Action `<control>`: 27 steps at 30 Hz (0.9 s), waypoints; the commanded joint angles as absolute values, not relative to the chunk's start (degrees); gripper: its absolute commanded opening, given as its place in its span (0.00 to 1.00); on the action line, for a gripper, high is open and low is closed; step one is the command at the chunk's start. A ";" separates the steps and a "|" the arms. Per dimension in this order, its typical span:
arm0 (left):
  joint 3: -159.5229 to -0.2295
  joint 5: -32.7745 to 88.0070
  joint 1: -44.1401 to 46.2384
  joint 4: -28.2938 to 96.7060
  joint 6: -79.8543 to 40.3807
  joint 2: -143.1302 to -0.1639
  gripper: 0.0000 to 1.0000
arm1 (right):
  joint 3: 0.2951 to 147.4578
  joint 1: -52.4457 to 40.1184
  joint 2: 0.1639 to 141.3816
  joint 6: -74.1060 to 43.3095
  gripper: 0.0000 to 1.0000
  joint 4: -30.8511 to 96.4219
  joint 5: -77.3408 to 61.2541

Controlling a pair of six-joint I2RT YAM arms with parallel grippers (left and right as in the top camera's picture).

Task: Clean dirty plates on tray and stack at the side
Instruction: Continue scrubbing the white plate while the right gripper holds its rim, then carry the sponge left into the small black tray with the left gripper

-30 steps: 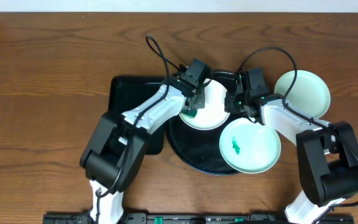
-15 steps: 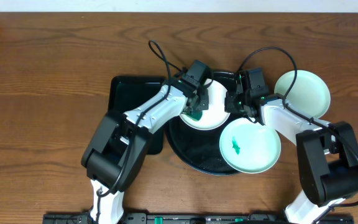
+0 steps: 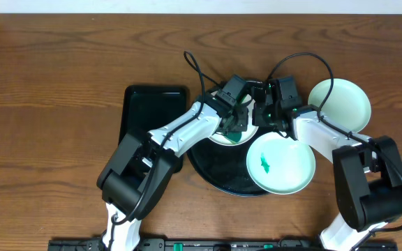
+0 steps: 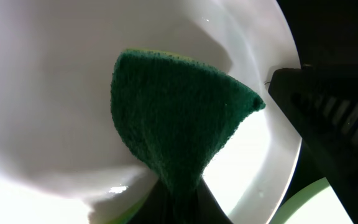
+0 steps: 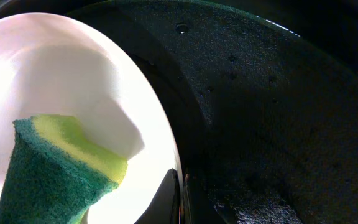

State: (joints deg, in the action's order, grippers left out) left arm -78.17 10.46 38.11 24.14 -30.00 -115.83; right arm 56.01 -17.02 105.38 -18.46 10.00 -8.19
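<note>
A white plate (image 3: 223,139) sits at the back of the round black tray (image 3: 218,174), mostly hidden under my left arm. My left gripper (image 3: 239,124) is shut on a green sponge (image 4: 179,124) that presses on the right part of this plate (image 4: 55,93). On the plate's right rim my right gripper (image 5: 180,202) is shut, one finger inside and one outside the rim. The right wrist view shows the sponge (image 5: 55,168) with its yellow-green layer lying on the plate (image 5: 73,68). A second plate (image 3: 281,164) with a green smear lies at the tray's front right.
A third, pale-mint plate (image 3: 339,104) with no smear lies on the wooden table to the right of the tray. A rectangular black tray (image 3: 152,104) lies to the left, partly under my left arm. Cables loop above both wrists.
My left gripper has carried the sponge across the plate from its left side to its right side, toward the right gripper. The right gripper and the other plates have not moved.
</note>
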 commanded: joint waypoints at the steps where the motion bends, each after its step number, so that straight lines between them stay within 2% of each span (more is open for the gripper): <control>1: -78.15 10.22 36.47 24.16 -28.25 -112.57 0.08 | 55.77 -17.37 105.89 -18.41 0.01 9.76 -9.32; 8: -78.24 8.47 31.00 24.91 -28.08 -104.47 0.08 | 55.77 -17.37 105.89 -18.39 0.01 9.74 -9.30; 17: -78.24 8.36 21.37 31.88 -26.92 -98.39 0.08 | 55.77 -17.34 105.89 -18.39 0.01 9.63 -9.30; 23: -78.22 8.34 15.62 38.17 -23.09 -98.10 0.08 | 55.77 -17.34 105.89 -18.39 0.01 9.65 -9.30; 27: -78.22 8.32 12.67 41.52 -16.25 -98.10 0.08 | 55.77 -17.37 105.89 -18.39 0.01 9.65 -9.30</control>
State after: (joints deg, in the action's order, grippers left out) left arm -78.17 8.62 14.33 40.34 -22.70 -98.89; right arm 56.01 -17.02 105.38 -18.46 9.76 -8.60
